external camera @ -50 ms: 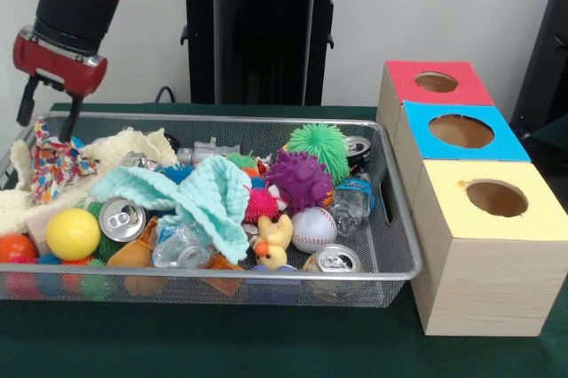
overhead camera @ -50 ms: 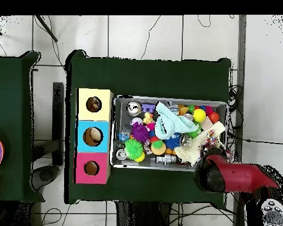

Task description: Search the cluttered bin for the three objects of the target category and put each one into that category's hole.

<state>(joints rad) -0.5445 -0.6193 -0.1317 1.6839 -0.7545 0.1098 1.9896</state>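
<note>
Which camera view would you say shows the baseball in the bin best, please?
The front view shows it best: the baseball lies unobstructed near the bin's front right, its red stitching plain, beside the yellow duck. In the overhead view I cannot pick it out with confidence among the clutter.

1. A bench point(external camera @ -50 ms: 266, 342) covered in dark green cloth carries everything.
2. A silver wire-mesh bin point(external camera @ -50 ms: 390, 258) rests on it.
3. Just beside the bin stands a wooden box point(external camera @ -50 ms: 484, 285) with red, blue and yellow tops.
</note>
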